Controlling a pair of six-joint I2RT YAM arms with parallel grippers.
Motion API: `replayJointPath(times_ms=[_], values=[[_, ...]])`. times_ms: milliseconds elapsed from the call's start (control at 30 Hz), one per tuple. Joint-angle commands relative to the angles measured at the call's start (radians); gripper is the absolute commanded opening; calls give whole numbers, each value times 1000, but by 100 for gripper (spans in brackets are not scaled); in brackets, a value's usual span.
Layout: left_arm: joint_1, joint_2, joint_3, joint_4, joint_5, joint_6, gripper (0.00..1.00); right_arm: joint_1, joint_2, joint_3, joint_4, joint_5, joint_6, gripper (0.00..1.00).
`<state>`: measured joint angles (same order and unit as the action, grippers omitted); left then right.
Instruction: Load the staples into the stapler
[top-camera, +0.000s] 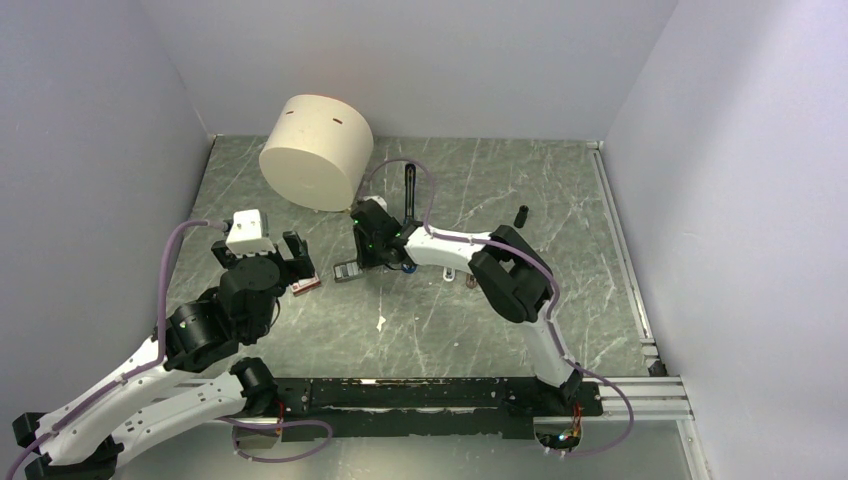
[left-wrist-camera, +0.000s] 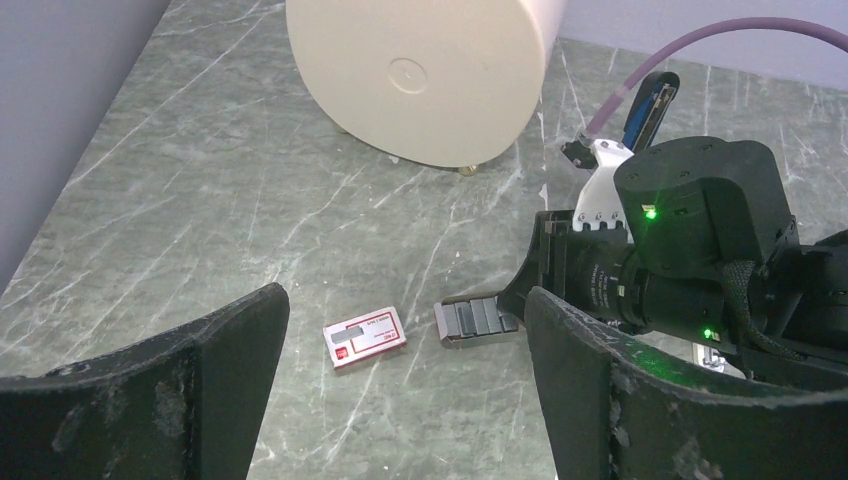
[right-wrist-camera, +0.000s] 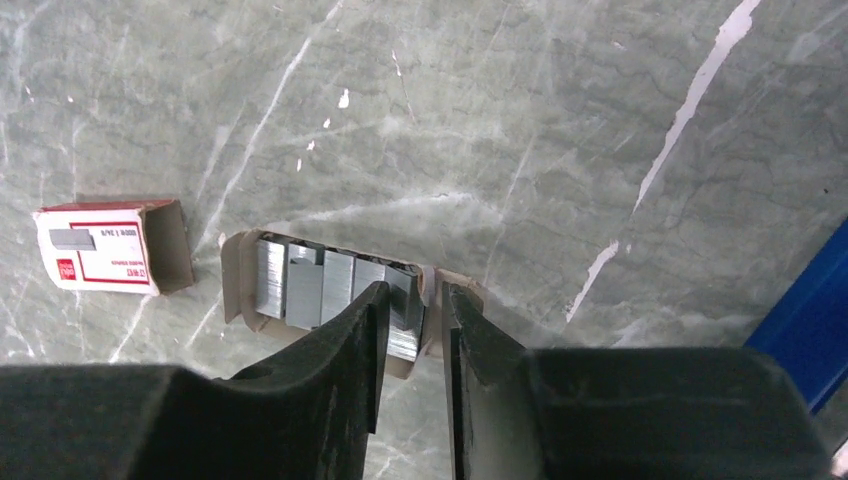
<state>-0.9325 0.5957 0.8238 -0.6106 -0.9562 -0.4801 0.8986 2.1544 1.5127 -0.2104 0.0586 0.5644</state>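
The staples are silver-grey ribbed strips lying in an open cardboard tray on the marble table. My right gripper stands low over the tray's right end, slightly open around the last strip and the tray's end flap. The red-and-white box sleeve lies just left of the tray. The blue stapler stands behind my right wrist; its blue edge shows at far right. My left gripper hangs open, with the box and staples ahead between its fingers. From above, the left gripper, box, staples and right gripper sit close together.
A large cream cylinder lies tipped at the back left, close behind the staples. A small black cylinder stands at the right. Small pale pieces lie beside my right forearm. Walls enclose three sides, with a rail along the right edge.
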Motion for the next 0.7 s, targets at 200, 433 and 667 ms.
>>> replayJointPath(times_ms=[200,433,667], values=[[-2,-4,6,20,4,15,92,-4,-59,-33,61,76,-43,28],[-1,-3,6,18,1,12,92,-1,-32,-30,136,109,-65,29],[-2,3,8,15,-2,10,92,-1,28,34,81,143,-88,30]])
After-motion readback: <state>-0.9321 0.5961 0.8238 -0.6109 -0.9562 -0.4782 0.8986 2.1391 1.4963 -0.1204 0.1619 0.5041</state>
